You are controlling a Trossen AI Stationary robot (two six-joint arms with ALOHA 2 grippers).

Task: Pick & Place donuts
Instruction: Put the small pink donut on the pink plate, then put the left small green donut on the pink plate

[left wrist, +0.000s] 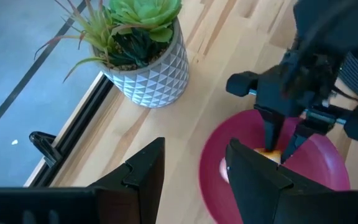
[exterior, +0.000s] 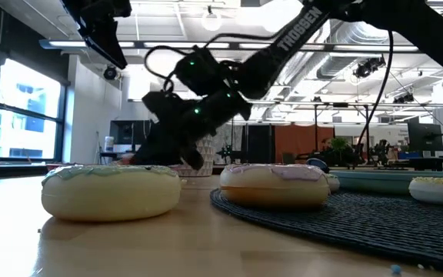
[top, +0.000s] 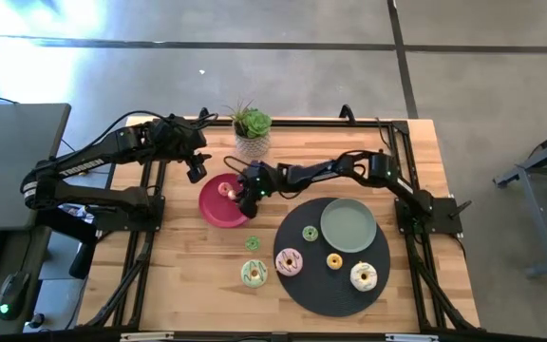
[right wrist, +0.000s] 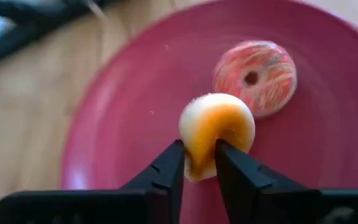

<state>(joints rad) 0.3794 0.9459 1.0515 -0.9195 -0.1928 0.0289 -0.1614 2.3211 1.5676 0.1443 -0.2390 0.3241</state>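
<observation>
- The right gripper [right wrist: 199,163] hangs over the magenta plate [top: 218,211], left of centre in the high view. Its jaws are clamped on a tiny orange donut [right wrist: 217,132].
- The orange donut has orange frosting on a pale cream body and is held on edge over the plate.
- A tiny red donut [right wrist: 255,76] lies flat on the plate, near the orange one in the right wrist view. It is pinkish red with streaks and has a small dark hole.
- The left gripper [left wrist: 191,171] waits above the table's [top: 183,275] upper left, near the plant pot [top: 252,142]. Its jaws are apart and hold nothing.
- A pale green frosted donut [top: 254,274] lies on the bare table, lower centre of the high view, just left of the dark round mat [top: 302,285].
- A tiny green donut [top: 253,243] sits on the table just above it, below the magenta plate.
- On the mat a pink frosted donut [top: 289,262] lies at the left edge.
- A white frosted donut [top: 364,276] with sprinkles lies at the mat's lower right.
- A tiny yellow donut [top: 334,260] sits between the pink and white ones.
- Another small green ring [top: 310,233] lies on the mat just left of the grey-green plate [top: 348,225], which covers the mat's upper right.
- In the low view the pale green donut fills the left foreground and the pink one the centre, both cream-sided rings.
</observation>
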